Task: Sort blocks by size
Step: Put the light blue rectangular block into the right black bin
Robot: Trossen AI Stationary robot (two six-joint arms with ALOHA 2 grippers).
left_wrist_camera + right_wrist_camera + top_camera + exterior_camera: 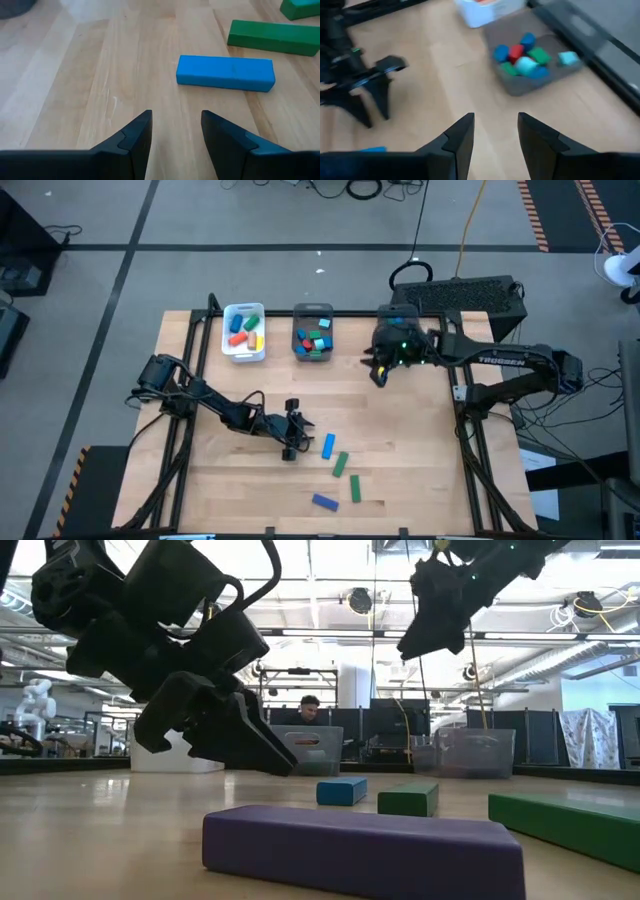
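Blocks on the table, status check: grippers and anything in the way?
Left gripper open, facing blue block. Right gripper open, empty, near grey bin. Path clear.

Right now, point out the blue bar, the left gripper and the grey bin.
blue bar [225,73], left wrist view, middle of its top face
left gripper [176,132], left wrist view, between its fingertips
grey bin [297,315], high view, left rim

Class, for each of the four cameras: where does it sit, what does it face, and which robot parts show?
High: overhead, facing down; both arms, table.
Low: table height, facing the room; both tools, purple block.
Left wrist: open left tool facing blue block.
Right wrist: open right tool facing grey bin.
Shared: blue block, high and left wrist.
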